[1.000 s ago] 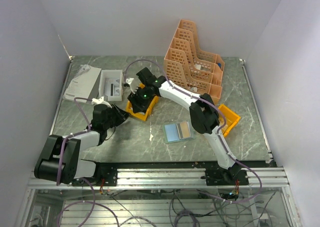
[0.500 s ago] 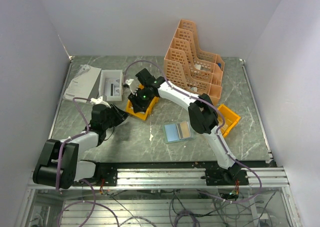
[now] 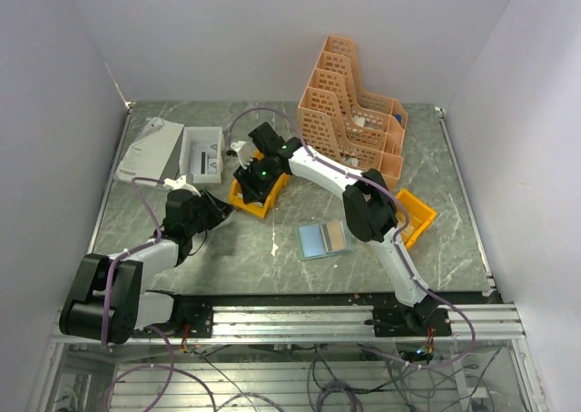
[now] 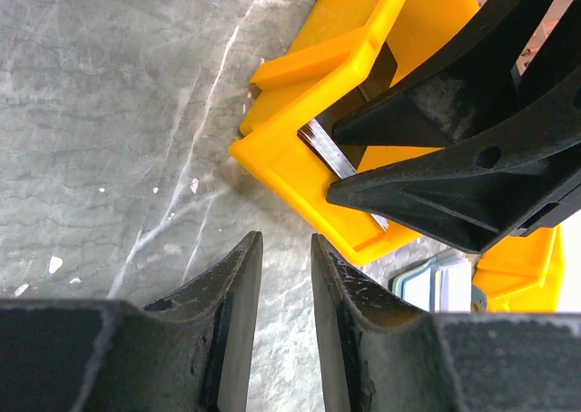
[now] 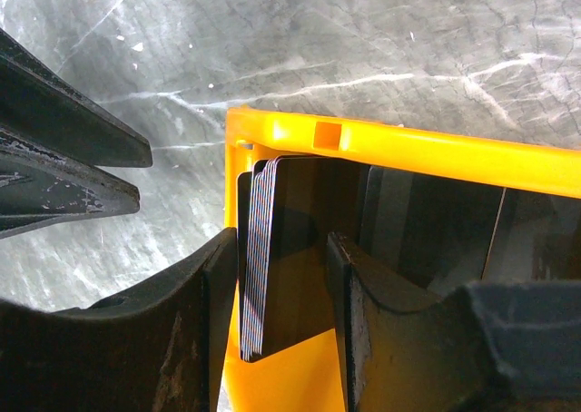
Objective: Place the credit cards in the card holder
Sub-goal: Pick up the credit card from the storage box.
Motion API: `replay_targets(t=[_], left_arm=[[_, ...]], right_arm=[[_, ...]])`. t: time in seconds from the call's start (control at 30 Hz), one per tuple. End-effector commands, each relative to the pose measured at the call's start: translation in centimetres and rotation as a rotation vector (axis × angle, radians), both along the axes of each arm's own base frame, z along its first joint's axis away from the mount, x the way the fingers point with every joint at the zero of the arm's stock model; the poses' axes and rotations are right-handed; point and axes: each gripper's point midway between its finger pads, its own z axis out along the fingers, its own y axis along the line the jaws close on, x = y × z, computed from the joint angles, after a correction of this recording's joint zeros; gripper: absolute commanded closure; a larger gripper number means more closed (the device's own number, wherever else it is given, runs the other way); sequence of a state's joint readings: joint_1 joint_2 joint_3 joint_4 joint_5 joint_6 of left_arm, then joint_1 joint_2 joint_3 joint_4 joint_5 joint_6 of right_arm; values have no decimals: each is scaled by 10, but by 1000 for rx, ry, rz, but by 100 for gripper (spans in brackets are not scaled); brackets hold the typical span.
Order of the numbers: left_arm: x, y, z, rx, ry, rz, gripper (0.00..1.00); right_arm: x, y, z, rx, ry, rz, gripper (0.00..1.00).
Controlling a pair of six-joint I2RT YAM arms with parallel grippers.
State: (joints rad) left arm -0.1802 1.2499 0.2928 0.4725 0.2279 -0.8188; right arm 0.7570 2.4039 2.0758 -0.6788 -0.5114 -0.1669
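The credit cards [image 5: 259, 267] stand on edge as a striped stack inside a yellow bin [image 5: 408, 144]. My right gripper [image 5: 281, 244] reaches down into that bin and stands open round the stack. Its left finger [image 5: 204, 321] lies close beside the cards, with a gap on the other side. The left wrist view shows the same stack [image 4: 329, 149] between those black fingers. My left gripper [image 4: 285, 240] is open and empty, just outside the bin's corner [image 4: 300, 176]. The card holder [image 3: 324, 240] lies opened flat on the table, bluish and tan side up.
A second yellow bin [image 3: 416, 214] sits right of the card holder. An orange file rack [image 3: 349, 112] stands at the back. A white box [image 3: 201, 152] and white papers [image 3: 148, 149] lie at the back left. The right arm [image 3: 318, 169] spans the table's middle.
The left arm's lower part has shifted slightly. The right gripper stays in the yellow bin over the cards, hardly moved. The card holder lies where it was.
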Motion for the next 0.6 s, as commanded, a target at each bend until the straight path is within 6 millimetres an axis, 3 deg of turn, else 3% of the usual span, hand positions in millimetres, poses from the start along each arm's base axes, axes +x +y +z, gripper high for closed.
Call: replay_targets(t=[0.0,0.57], left_arm=[[2,5,1,15,-16,13,61],[2,5,1,13,-17,9,61]], right_arm=[[12,3,17,43,-25,-20,57],[22,-1,23,64,-16,-50,59]])
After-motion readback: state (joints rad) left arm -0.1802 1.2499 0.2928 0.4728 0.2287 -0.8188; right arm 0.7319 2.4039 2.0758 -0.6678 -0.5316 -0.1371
